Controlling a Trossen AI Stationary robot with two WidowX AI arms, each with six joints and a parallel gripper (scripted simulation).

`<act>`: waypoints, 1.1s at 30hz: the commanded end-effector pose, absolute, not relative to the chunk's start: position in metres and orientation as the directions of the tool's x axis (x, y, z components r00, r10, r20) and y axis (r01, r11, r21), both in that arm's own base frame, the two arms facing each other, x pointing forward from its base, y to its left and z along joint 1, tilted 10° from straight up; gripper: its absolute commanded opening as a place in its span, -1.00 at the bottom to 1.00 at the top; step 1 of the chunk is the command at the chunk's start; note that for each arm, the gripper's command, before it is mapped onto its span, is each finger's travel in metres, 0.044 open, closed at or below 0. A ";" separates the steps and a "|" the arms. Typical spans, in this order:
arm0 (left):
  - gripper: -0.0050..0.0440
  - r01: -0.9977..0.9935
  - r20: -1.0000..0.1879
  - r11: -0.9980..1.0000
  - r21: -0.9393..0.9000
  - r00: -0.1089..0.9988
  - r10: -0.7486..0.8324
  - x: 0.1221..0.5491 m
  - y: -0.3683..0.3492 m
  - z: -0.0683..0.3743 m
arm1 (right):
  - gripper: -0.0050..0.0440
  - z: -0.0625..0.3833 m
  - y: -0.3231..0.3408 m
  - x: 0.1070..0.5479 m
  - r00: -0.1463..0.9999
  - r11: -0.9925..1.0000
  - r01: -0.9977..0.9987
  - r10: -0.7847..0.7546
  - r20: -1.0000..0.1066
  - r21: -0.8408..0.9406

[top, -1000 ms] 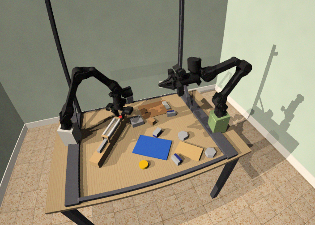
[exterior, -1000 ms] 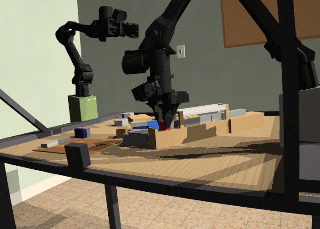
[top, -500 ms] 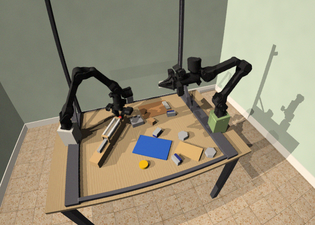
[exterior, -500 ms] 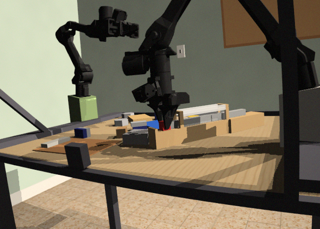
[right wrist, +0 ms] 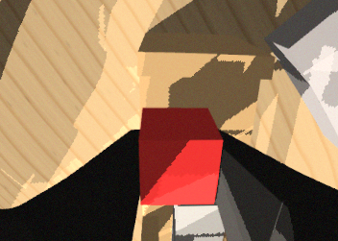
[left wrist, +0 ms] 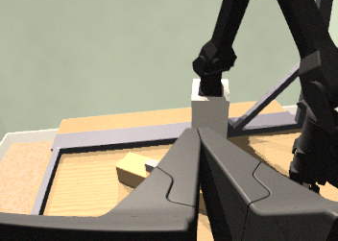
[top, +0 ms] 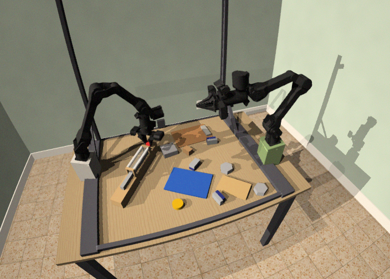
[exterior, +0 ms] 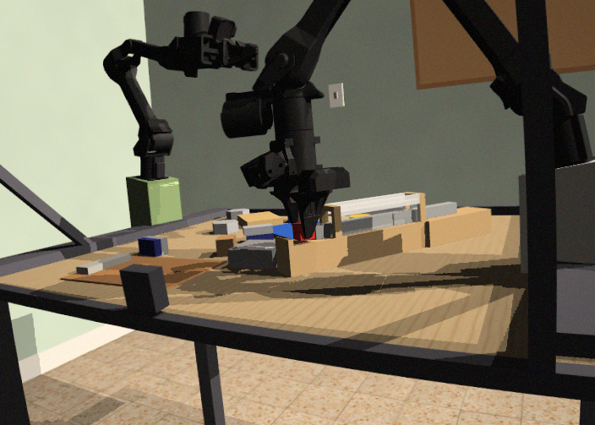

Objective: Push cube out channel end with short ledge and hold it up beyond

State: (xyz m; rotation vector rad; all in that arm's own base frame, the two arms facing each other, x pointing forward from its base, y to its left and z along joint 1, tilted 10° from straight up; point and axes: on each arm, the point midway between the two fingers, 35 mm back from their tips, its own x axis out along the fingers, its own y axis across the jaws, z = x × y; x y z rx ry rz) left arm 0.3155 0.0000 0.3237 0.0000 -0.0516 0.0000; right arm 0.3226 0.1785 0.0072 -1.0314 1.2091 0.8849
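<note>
The red cube [top: 147, 143] sits on the short ledge at the far end of the tan channel [top: 133, 171], just outside its clear roof [top: 139, 157] and behind the raised lip [exterior: 284, 251]. My right gripper [top: 145, 141] points straight down over the ledge, and its fingers press on both sides of the cube [right wrist: 180, 158], as the exterior view also shows [exterior: 299, 231]. A grey rod [top: 126, 181] lies in the channel's near part. My left gripper [top: 199, 105] [left wrist: 196, 138] is shut and empty, high in the air at the back, and points across the table.
A grey block [top: 169, 150] lies right beside the ledge end. A brown mat [top: 190, 134], a blue mat [top: 188, 182], a tan board [top: 233, 187], a yellow disc [top: 178, 203], grey hexagons and small blocks lie across the table. A dark rail [top: 89, 213] borders it.
</note>
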 end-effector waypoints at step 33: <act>-0.80 0.002 0.072 1.000 0.003 0.997 -0.003 0.314 0.000 0.332 | -0.80 0.115 0.164 0.312 0.191 0.311 -0.934 0.019 -0.981 -0.175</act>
